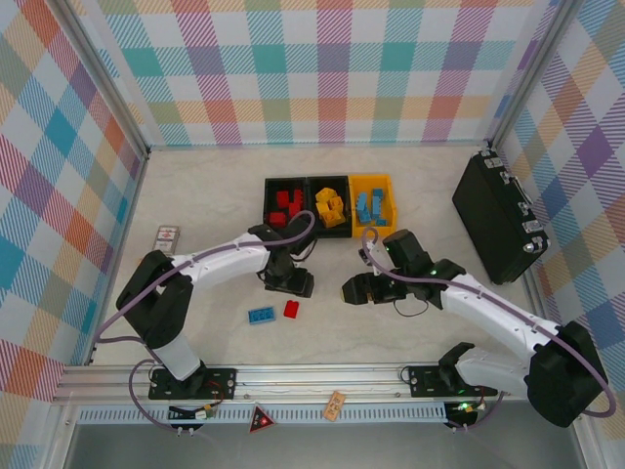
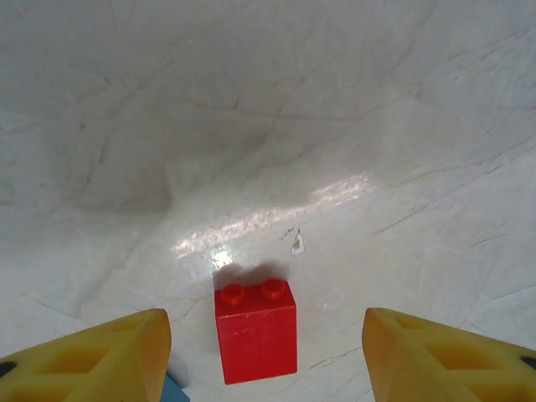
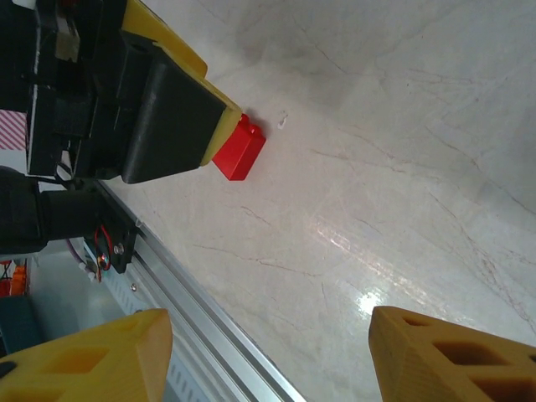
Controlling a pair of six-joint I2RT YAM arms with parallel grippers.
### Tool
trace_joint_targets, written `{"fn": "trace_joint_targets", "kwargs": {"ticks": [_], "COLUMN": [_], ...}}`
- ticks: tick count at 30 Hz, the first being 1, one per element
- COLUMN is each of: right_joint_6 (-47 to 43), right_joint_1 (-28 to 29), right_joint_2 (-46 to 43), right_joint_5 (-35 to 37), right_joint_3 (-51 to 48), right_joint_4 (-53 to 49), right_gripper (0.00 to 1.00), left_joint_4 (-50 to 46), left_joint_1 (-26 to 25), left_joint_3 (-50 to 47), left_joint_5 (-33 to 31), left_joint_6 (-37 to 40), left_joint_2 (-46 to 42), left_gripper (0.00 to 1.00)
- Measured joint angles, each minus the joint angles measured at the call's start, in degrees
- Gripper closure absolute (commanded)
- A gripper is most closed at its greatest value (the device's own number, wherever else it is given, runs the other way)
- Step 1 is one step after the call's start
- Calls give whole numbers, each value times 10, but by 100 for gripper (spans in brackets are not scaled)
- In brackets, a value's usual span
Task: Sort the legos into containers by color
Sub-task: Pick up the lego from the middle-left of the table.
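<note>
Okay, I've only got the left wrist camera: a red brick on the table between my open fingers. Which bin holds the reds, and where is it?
Observer: The leftmost black bin in the row of three, beyond the left gripper on the top camera. Several red legos already lie in it.
Operator: Anything else loose nearby?
Observer: One blue lego lies flat on the table just left of the red lego.
Operator: Is the right arm in my way?
Observer: The right gripper hangs open and empty to the right of yours, apart from it.
</note>
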Motion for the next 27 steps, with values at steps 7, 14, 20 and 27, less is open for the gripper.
{"fn": "trace_joint_targets", "kwargs": {"ticks": [7, 14, 20, 27], "right_joint_6": [1, 2, 4, 8], "right_joint_1": [0, 0, 0, 0], "right_joint_2": [0, -3, -13, -21], "right_joint_5": [0, 1, 3, 10], "right_joint_3": [-4, -14, -23, -24], "right_joint_4": [5, 13, 17, 18], "right_gripper": [36, 36, 36, 36], "left_joint_4": [-7, -6, -17, -20], "left_joint_1": [-22, -40, -42, -42], "left_joint_3": [-15, -17, -13, 2], "left_joint_5": [-13, -16, -33, -54], "left_joint_6": [-27, -49, -57, -59], "left_joint_2": [29, 62, 65, 63], "left_gripper": [40, 58, 75, 78]}}
